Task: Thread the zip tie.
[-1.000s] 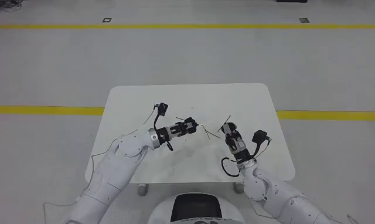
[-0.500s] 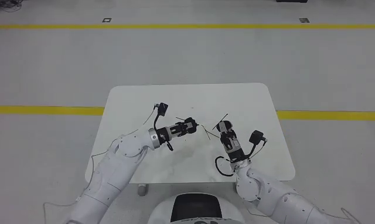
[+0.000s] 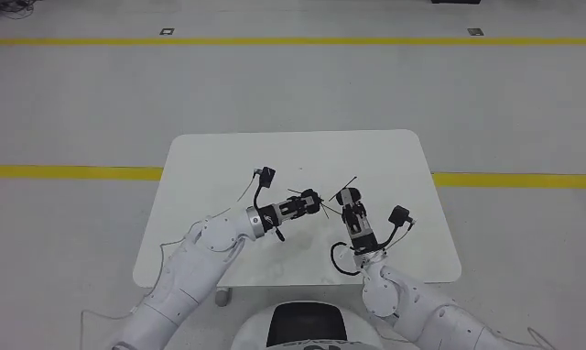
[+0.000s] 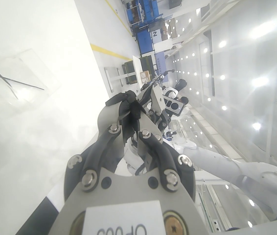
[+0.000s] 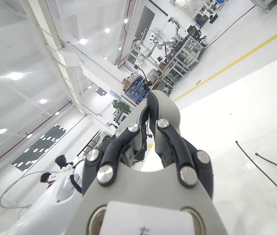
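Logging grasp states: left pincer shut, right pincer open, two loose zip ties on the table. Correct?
No: the right wrist view shows the right pincer shut too, on a zip tie. The left pincer is shut and two loose zip ties lie on the table.

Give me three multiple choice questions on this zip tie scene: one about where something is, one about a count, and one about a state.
1. Where do the loose zip ties lie?
A on the floor
B on the white table
C in a bin

2. How many loose zip ties are there?
A two
B five
C none

3. The right end effector is:
A wide open
B shut on a zip tie
C gripping a cup

Answers:
1 B, the black strips rest on the white tabletop.
2 A, both wrist views show two strips.
3 B, its fingers press together on the held zip tie, which sticks out past them.
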